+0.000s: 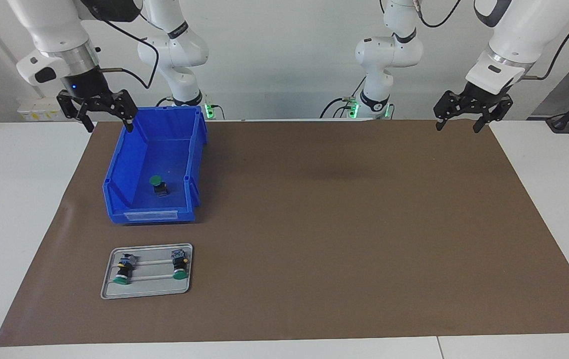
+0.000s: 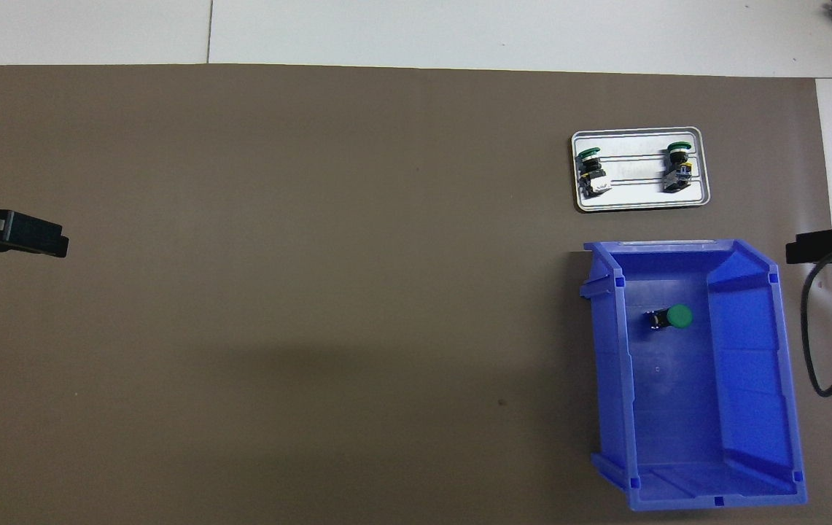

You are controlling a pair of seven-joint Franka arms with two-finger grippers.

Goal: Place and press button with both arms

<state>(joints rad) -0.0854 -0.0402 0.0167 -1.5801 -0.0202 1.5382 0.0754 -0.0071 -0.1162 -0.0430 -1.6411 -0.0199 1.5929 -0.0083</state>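
Observation:
One button (image 1: 158, 185) with a green cap lies in the blue bin (image 1: 119, 174), toward the right arm's end of the table; it also shows in the overhead view (image 2: 671, 317). Two more buttons (image 1: 124, 269) (image 1: 180, 264) lie on their sides on a grey tray (image 1: 147, 291), farther from the robots than the bin. My right gripper (image 1: 108, 124) hangs open and empty over the bin's near corner. My left gripper (image 1: 457, 127) hangs open and empty over the mat's near edge at the left arm's end. The left one waits; the right one is moving.
A brown mat (image 1: 339, 224) covers most of the white table. The bin (image 2: 751, 408) and tray (image 2: 640, 204) both stand on it. A black cable (image 2: 817, 350) hangs from the right arm beside the bin.

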